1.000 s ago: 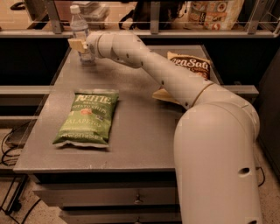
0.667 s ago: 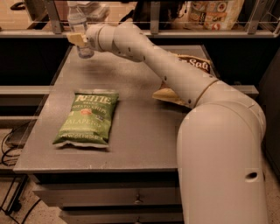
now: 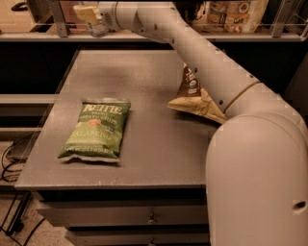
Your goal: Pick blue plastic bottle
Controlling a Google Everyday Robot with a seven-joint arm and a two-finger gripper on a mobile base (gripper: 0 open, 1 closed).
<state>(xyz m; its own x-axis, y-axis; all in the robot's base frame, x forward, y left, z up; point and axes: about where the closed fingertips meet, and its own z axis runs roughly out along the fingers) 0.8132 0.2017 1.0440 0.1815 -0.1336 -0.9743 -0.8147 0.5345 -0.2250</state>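
A: One blue plastic bottle [image 3: 98,30]. Where is it?
B: Up high at the far left, lifted off the grey table [image 3: 159,125], in front of the shelf [image 3: 250,35]. Only its lower part shows.
A: What holds it?
B: The gripper [image 3: 89,13]. Its pale fingers are closed around the bottle.
A: And on the table?
B: A green Kettle jalapeño chip bag [image 3: 96,129] lies flat near the front left. A brown chip bag [image 3: 197,98] lies at the right, partly under the white arm [image 3: 192,53]
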